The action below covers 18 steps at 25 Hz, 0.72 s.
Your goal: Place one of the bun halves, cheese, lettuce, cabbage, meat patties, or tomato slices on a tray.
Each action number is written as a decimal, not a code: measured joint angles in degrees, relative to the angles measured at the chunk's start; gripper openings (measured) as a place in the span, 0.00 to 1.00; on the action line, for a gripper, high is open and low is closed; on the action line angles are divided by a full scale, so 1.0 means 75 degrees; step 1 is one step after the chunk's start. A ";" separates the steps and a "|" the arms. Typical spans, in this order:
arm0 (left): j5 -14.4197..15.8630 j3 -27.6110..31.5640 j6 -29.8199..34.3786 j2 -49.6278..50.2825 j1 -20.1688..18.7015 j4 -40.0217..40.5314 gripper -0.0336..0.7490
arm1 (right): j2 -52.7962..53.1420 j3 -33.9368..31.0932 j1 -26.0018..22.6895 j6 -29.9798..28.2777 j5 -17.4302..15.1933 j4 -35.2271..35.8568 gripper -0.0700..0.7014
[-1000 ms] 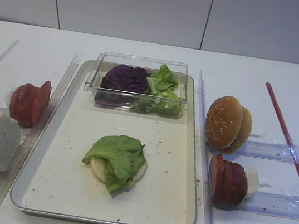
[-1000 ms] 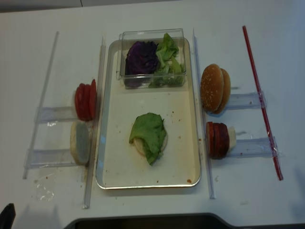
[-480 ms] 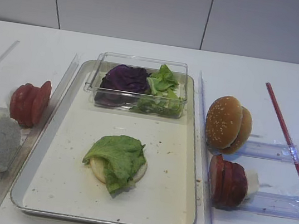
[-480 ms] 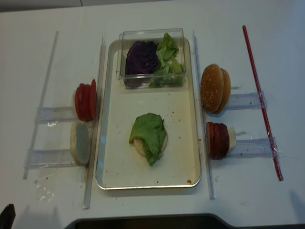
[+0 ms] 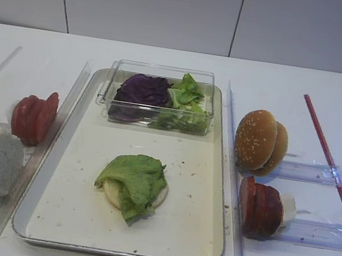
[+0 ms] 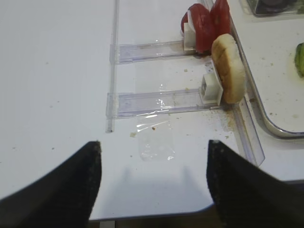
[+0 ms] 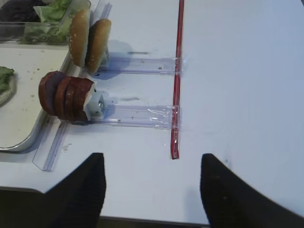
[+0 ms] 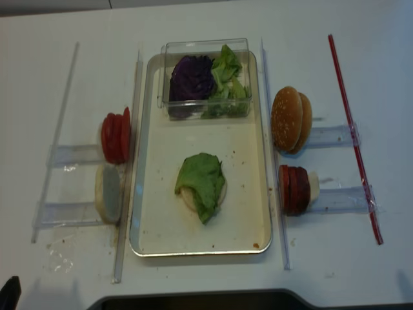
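Observation:
On the cream tray (image 5: 193, 196) a green lettuce leaf (image 5: 135, 179) lies draped over a pale bun half (image 5: 110, 191). Purple cabbage (image 5: 143, 90) and more lettuce (image 5: 186, 104) fill a clear box at the tray's far end. Sesame bun tops (image 5: 259, 141) and meat patties (image 5: 261, 208) stand on edge to the right. Tomato slices (image 5: 33, 117) and another pale bun half (image 5: 0, 162) stand to the left. No cheese shows. My right gripper (image 7: 149, 161) and my left gripper (image 6: 154, 149) both hang open and empty over the table's near edge.
Clear plastic rails (image 5: 309, 171) hold the upright food on both sides of the tray. A red strip (image 5: 330, 161) runs along the far right. Crumbs and a scrap of clear tape (image 6: 156, 142) lie on the white table ahead of my left gripper.

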<state>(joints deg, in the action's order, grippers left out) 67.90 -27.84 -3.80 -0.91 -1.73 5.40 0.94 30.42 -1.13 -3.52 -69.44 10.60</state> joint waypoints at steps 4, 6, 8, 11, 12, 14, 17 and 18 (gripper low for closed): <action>0.0000 0.0000 0.0000 0.0000 0.0000 0.0000 0.60 | 0.0000 -0.0183 -0.0013 0.0101 -0.0031 -0.0024 0.68; 0.0000 0.0000 0.0000 0.0000 0.0000 0.0000 0.60 | 0.0000 -0.0214 -0.0013 0.0101 -0.0003 -0.0024 0.68; 0.0000 0.0000 0.0000 0.0000 0.0000 0.0000 0.60 | 0.0000 -0.0249 -0.0013 0.0101 -0.0003 -0.0058 0.68; 0.0000 0.0000 0.0000 0.0000 0.0000 0.0000 0.60 | 0.0000 -0.0249 -0.0013 0.0101 0.0016 -0.0094 0.68; 0.0000 0.0000 0.0000 0.0000 0.0000 0.0000 0.60 | 0.0000 -0.0249 -0.0013 0.0101 0.0066 -0.0094 0.68; 0.0000 0.0000 0.0000 0.0000 0.0000 0.0000 0.60 | 0.0000 -0.0249 -0.0013 0.0101 0.0140 -0.0099 0.68; 0.0000 0.0000 0.0000 0.0000 0.0000 0.0000 0.60 | 0.0000 -0.0249 -0.0013 0.0101 0.0227 -0.0099 0.68; 0.0000 0.0000 0.0000 0.0000 0.0000 0.0000 0.60 | 0.0000 -0.0262 -0.0013 0.0101 0.0272 -0.0099 0.68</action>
<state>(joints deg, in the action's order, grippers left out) 67.90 -27.84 -3.80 -0.91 -1.73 5.40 0.94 28.46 -1.23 -2.76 -67.40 9.86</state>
